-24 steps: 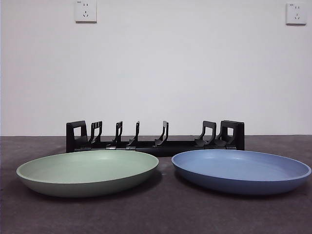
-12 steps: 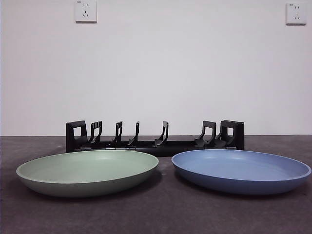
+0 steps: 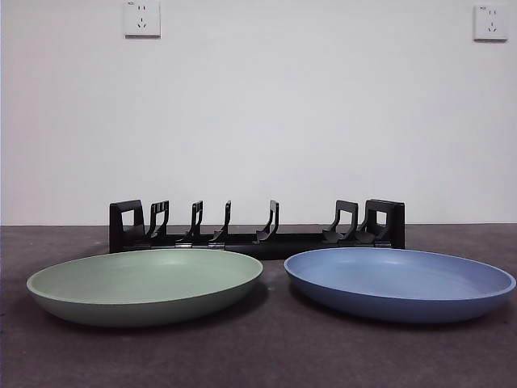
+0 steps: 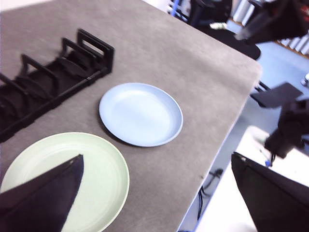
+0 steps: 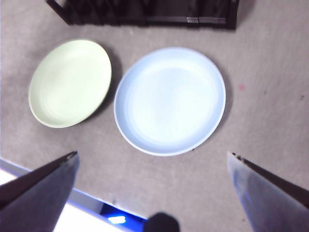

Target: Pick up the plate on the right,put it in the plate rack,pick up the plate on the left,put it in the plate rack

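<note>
A blue plate (image 3: 400,283) lies flat on the right of the grey table, and a green plate (image 3: 145,284) lies flat on the left. Behind both stands the black plate rack (image 3: 257,229) with nothing in its prongs. My right gripper (image 5: 154,193) hangs open high above the near edge of the blue plate (image 5: 170,100), with the green plate (image 5: 70,82) beside it. My left gripper (image 4: 159,193) is open too, held high over the green plate (image 4: 72,181); the blue plate (image 4: 141,114) and the rack (image 4: 48,79) lie beyond. Neither gripper shows in the front view.
The table's edge (image 4: 227,140) drops off close to the blue plate, with floor and dark equipment (image 4: 289,130) past it. A white wall with two sockets (image 3: 142,18) rises behind the rack.
</note>
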Action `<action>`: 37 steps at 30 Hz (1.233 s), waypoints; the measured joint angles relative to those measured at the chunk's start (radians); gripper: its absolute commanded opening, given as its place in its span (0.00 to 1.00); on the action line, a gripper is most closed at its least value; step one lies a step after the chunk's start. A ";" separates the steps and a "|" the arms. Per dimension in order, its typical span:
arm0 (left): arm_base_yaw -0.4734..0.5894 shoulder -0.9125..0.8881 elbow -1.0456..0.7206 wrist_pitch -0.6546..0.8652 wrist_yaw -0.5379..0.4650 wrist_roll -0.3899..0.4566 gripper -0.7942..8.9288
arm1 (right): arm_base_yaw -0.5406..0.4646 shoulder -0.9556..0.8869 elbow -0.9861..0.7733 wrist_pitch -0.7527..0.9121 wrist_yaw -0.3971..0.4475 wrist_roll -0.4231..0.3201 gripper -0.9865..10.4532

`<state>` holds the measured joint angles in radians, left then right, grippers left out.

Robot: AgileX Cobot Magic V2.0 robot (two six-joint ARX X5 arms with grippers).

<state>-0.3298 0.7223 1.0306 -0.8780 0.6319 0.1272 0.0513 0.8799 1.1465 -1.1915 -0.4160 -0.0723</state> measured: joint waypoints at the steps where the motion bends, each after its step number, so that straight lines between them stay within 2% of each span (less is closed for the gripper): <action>1: -0.018 0.013 0.000 0.000 0.000 0.017 0.73 | 0.000 0.035 0.000 0.001 0.000 0.001 0.58; 10: -0.178 0.125 0.004 0.002 -0.008 0.136 0.73 | 0.000 0.423 0.002 0.132 0.006 0.014 0.58; 14: -0.207 0.150 0.004 0.006 -0.010 0.159 0.73 | 0.000 0.563 0.002 0.171 0.049 0.016 0.58; 19: -0.224 0.164 0.004 0.020 -0.033 0.170 0.73 | 0.000 0.706 0.002 0.220 0.053 0.016 0.57; 23: -0.228 0.164 0.004 0.035 -0.035 0.173 0.73 | 0.000 0.785 0.002 0.256 0.054 0.016 0.49; 33: -0.228 0.164 0.004 0.035 -0.037 0.178 0.73 | 0.000 0.860 0.002 0.309 0.053 0.016 0.48; 37: -0.228 0.164 0.004 0.042 -0.037 0.179 0.73 | 0.003 0.883 0.002 0.315 0.053 0.016 0.38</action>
<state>-0.5575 0.8867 1.0348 -0.8360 0.5945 0.3065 0.0544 1.7626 1.1481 -0.8764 -0.3634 -0.0563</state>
